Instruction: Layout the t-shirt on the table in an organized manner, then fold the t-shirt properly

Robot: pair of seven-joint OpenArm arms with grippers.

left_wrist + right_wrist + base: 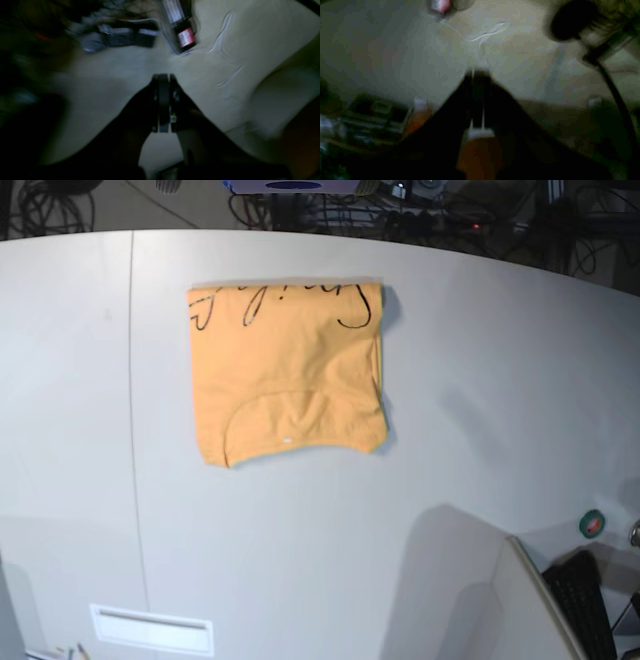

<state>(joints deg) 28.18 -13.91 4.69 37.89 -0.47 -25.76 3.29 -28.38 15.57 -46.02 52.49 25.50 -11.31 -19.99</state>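
Observation:
The orange t-shirt (285, 370) lies folded into a neat rectangle on the pale table (480, 400), left of centre towards the far edge. Black script runs along its far edge and the neckline curve faces the near edge. No arm shows in the base view. The left wrist view is dark and blurred; my left gripper (163, 76) has its fingers pressed together over a pale surface, with nothing between them. The right wrist view is also dark and blurred; my right gripper (477, 72) looks shut and empty. The shirt is not clearly seen in either wrist view.
A thin dark seam (133, 430) runs down the table's left part. A white label (150, 628) lies near the front edge. A green tape roll (592, 523), a keyboard (585, 605) and a pale panel stand at the front right. Cables crowd the far edge.

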